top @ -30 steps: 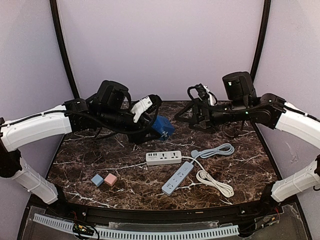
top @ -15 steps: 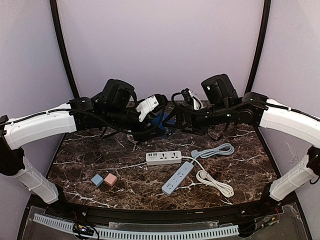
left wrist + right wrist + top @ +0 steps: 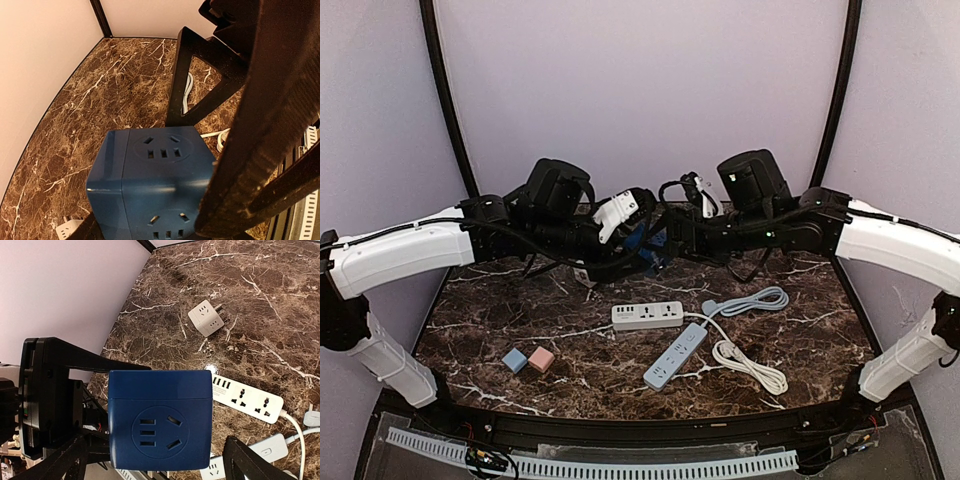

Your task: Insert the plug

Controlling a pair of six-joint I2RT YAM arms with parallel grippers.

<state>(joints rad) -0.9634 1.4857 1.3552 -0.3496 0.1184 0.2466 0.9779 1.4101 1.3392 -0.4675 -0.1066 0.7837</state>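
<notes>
Jaws of the left gripper (image 3: 632,245) are clamped on the blue socket cube (image 3: 155,175), which hangs in the air over the back middle of the marble table (image 3: 520,310), touching nothing below. The left wrist view shows one socket face turned up and another toward the camera, with a dark finger pressed along the cube's right side.

From the right, the right gripper (image 3: 662,243) meets it almost nose to nose. Its jaws are spread wide. In the right wrist view the cube sits dead centre ahead of them, a socket face square to the camera, one finger low on each side and both outside the cube's width. Whether the pads touch the cube cannot be told.

The coming move, as I judge it, turns on this crossing. In that view the left fingers seem to reach in along the cube's top and bottom edges. That would leave the two side faces free for the right jaws to close on. Metal prongs are seen on the cube's underside.

Below on the table lie a white plug adapter (image 3: 205,317) with its pins showing, then the white power strip (image 3: 647,316) lengthwise left to right, a grey power strip (image 3: 675,355) slanted beside it, and a grey plug (image 3: 710,306) on its cable just off the white strip's right end.
</notes>
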